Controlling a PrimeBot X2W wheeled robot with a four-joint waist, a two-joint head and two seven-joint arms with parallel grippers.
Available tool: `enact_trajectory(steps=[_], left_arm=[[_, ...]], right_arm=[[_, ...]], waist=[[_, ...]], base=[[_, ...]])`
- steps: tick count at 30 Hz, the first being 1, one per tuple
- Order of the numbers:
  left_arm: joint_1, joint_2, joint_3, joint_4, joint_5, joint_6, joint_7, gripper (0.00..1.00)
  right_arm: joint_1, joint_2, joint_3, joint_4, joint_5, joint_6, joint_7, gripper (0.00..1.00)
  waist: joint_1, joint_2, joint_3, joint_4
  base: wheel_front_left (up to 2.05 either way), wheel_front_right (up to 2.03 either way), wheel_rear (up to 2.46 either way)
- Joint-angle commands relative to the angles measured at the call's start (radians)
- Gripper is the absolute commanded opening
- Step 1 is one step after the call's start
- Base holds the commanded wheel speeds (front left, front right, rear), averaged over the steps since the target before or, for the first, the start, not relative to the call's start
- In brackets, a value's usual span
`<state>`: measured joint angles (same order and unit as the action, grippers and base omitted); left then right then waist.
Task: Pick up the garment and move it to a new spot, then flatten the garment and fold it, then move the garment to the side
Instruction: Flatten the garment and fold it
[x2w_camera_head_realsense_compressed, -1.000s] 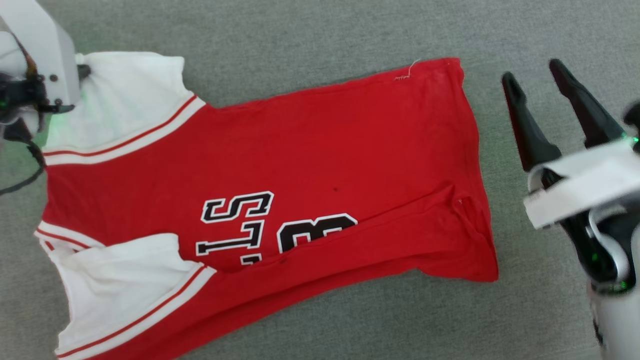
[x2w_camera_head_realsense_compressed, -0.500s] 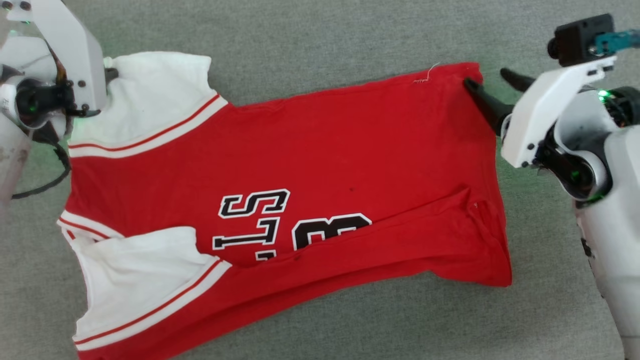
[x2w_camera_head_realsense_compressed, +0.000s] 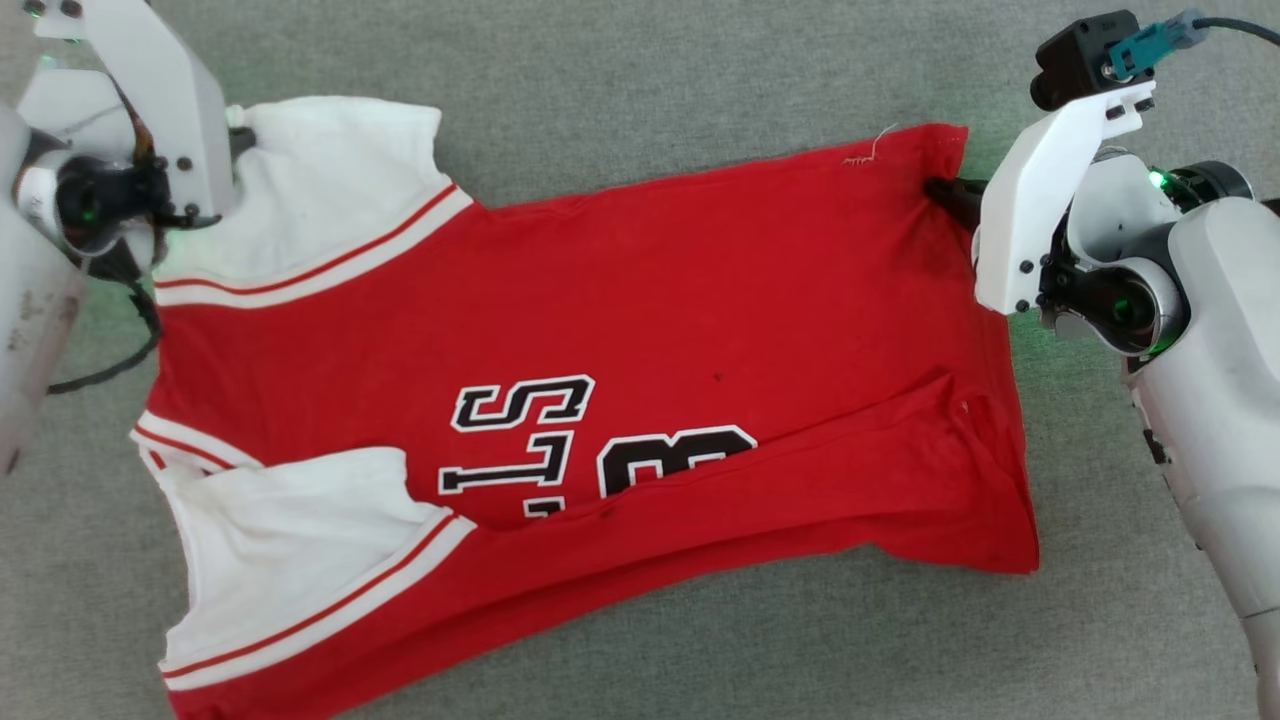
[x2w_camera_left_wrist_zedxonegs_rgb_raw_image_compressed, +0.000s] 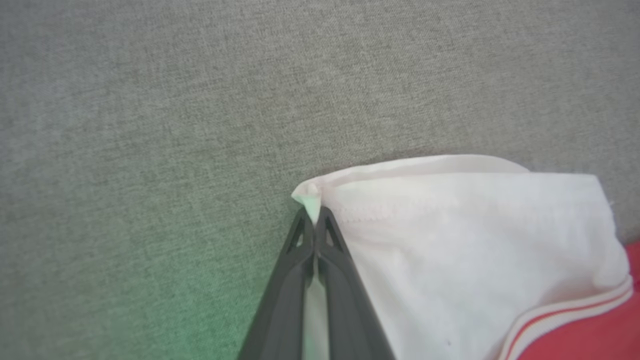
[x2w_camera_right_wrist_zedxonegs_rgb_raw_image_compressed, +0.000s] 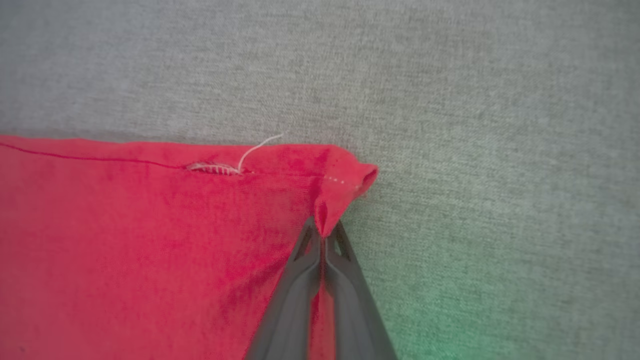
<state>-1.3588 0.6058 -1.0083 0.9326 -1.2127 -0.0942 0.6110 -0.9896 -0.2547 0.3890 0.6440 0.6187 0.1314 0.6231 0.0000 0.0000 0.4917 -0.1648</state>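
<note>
- Well, I saw the garment (x2w_camera_head_realsense_compressed: 640, 330) lying spread on the grey fabric surface (x2w_camera_head_realsense_compressed: 650, 60), lettering up, sleeves toward my left, its near edge folded over.
- My left gripper (x2w_camera_left_wrist_zedxonegs_rgb_raw_image_compressed: 315, 217) was closed tight on the corner of the far white sleeve (x2w_camera_left_wrist_zedxonegs_rgb_raw_image_compressed: 450, 240), a tip of cloth poking past the fingertips.
- My right gripper (x2w_camera_right_wrist_zedxonegs_rgb_raw_image_compressed: 324, 229) was pinched shut on the far red hem corner (x2w_camera_right_wrist_zedxonegs_rgb_raw_image_compressed: 345, 180), beside a loose white thread (x2w_camera_right_wrist_zedxonegs_rgb_raw_image_compressed: 257, 147).
</note>
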Motion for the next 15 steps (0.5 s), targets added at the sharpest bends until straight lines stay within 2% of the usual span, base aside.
enact_trajectory(steps=[1,15], left_arm=[[0.018,-0.014,-0.008,0.003,-0.005,-0.008,-0.001,0.00],[0.011,-0.025,0.017,-0.035,-0.034,-0.032,-0.073,0.00]], right_arm=[[0.007,-0.008,0.015,0.021,0.008,-0.001,0.000,0.00],[0.018,-0.099,0.125,0.008,0.094,-0.001,-0.127,0.00]], waist=[[0.0000,0.0000,-0.005,0.004],[0.0000,0.0000,-0.108,0.065]], base=[[0.00,0.00,0.00],[0.00,0.00,0.00]])
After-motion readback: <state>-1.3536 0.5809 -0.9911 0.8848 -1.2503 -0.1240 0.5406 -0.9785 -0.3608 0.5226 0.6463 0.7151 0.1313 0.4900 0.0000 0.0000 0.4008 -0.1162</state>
